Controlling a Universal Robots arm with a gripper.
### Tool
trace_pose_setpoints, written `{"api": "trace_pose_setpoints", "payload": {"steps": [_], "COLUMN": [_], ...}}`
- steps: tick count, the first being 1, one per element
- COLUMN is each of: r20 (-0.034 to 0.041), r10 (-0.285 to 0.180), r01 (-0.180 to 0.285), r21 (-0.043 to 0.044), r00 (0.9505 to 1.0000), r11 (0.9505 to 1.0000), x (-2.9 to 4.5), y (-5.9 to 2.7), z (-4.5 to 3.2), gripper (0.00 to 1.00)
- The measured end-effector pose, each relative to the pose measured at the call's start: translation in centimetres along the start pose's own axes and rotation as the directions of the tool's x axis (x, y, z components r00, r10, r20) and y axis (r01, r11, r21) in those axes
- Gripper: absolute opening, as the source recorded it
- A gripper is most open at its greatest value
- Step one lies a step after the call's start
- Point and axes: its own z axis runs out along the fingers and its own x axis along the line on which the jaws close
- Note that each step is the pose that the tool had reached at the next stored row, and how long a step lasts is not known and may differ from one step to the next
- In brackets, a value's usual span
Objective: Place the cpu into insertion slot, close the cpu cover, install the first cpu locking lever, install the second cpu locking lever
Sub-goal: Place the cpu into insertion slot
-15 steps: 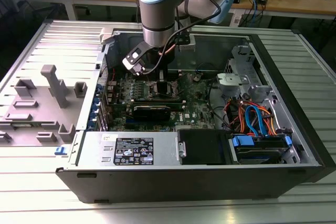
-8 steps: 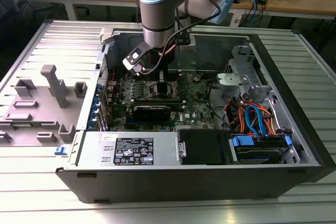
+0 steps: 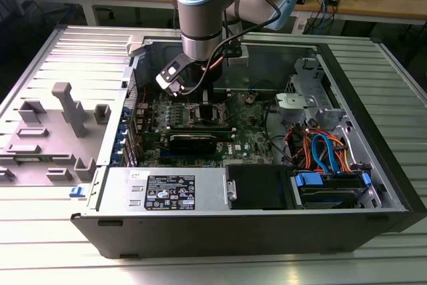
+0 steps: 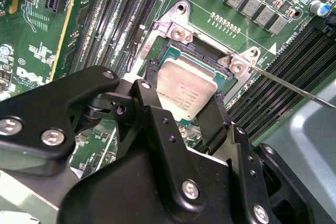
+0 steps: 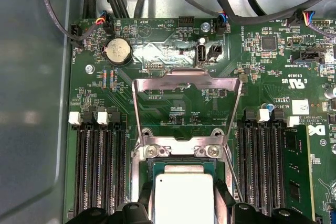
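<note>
My pincer [image 4: 181, 98] sits nearest, its black jaws clamped on two opposite edges of the cpu [image 4: 186, 85]. Beyond it, in the first wrist view, the cpu cover [image 5: 186, 75] stands flipped up and back, clear of the insertion slot [image 4: 176, 32]. The cpu lies straight beneath the pincer, squared over the slot's opening; I judge it at or just above seating.
</note>
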Motion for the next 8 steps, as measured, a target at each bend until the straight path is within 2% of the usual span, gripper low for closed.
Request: {"api": "trace_pose_setpoints", "payload": {"steps": [2,3,8], "r20": [-0.0008,-0.0009,0.0001], "r10": [0.0,0.0,0.0], "r01": [0.0,0.0,0.0], "r21": [-0.0004,-0.0005,0.0001], "r00": [1.0,1.0,1.0], "r11": [1.0,1.0,1.0], "x": [0.01,0.01,0.02], "y": [0.0,0.0,0.0], "z": [0.03,0.03,0.0], "gripper": [0.55,0.62,0.62]}}
